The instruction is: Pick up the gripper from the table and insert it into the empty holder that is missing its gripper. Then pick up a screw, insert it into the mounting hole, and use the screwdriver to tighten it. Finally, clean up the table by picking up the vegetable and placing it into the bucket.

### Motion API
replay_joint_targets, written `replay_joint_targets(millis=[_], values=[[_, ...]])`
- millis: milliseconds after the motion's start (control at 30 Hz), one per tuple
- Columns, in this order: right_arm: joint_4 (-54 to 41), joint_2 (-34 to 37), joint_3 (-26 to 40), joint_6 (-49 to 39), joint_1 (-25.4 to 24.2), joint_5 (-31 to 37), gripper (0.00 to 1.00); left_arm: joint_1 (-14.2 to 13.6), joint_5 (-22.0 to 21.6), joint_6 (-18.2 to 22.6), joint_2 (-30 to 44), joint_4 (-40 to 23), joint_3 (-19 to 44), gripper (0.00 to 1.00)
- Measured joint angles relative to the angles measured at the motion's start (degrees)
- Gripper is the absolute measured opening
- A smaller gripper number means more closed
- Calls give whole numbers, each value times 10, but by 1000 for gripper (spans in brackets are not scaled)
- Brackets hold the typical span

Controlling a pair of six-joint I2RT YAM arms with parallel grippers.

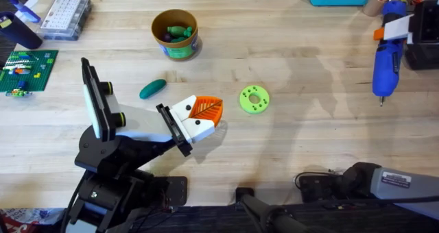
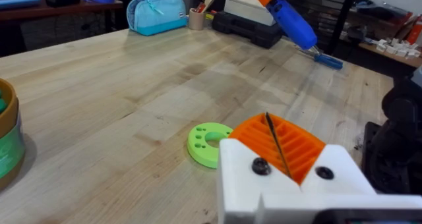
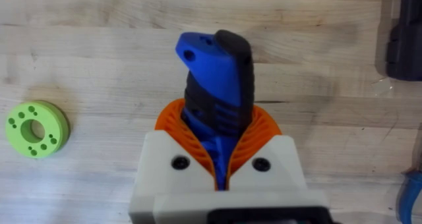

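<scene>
Left gripper [image 1: 206, 111], at centre frame in the overhead view, is pressing its orange pads [image 2: 300, 145] together on nothing. Right gripper [image 3: 221, 135] is clamping a blue-and-black handle [image 3: 217, 66] between its pads. Lime-green disc [image 1: 254, 99] is lying just right of the left gripper. Vegetable [image 1: 152, 88] is lying to its upper left, below the bucket [image 1: 180, 49]. Screwdriver [image 1: 385, 55] is held in the air at upper right.

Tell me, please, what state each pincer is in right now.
Left pincer: closed, orange pads together, nothing held.
Right pincer: closed on a blue-and-black tool handle.
</scene>
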Motion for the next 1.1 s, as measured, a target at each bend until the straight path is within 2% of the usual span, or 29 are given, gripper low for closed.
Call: replay_joint_targets(millis=[133, 267, 433, 600, 1100], values=[[0, 3, -1, 0, 2, -1, 51, 0, 0, -1, 0, -6, 0, 14], [30, 6, -5, 4, 11, -30, 51, 0, 0, -2, 0, -6, 0, 14], [105, 6, -6, 35, 41, -71, 51, 0, 0, -2, 0, -6, 0, 14], [129, -15, -7, 68, 75, -84, 51, 0, 0, -2, 0, -6, 0, 14], [115, -258, -14, 107, 83, -90, 51, 0, 0, -2, 0, -8, 0, 14]])
